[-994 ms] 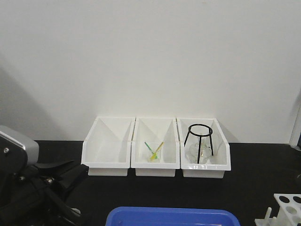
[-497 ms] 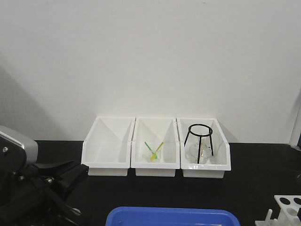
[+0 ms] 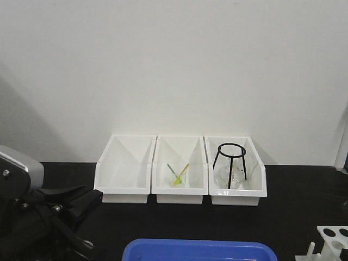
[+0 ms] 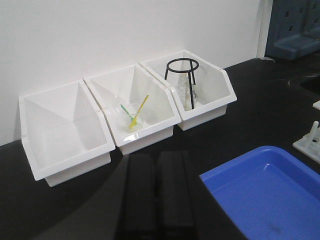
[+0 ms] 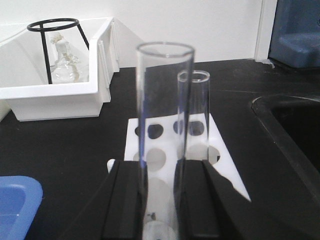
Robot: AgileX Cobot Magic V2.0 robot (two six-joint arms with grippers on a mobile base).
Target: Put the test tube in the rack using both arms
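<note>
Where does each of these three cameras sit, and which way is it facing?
Front view: sits at the robot's front, facing the wall beyond three white bins; the left arm shows lower left.
Left wrist view: rides on the left wrist, looking over the left gripper at the bins and blue tray.
Right wrist view: rides on the right wrist, looking over the right gripper, which holds the test tube, toward the rack.
Shared: all three show the bin holding the black ring stand.
</note>
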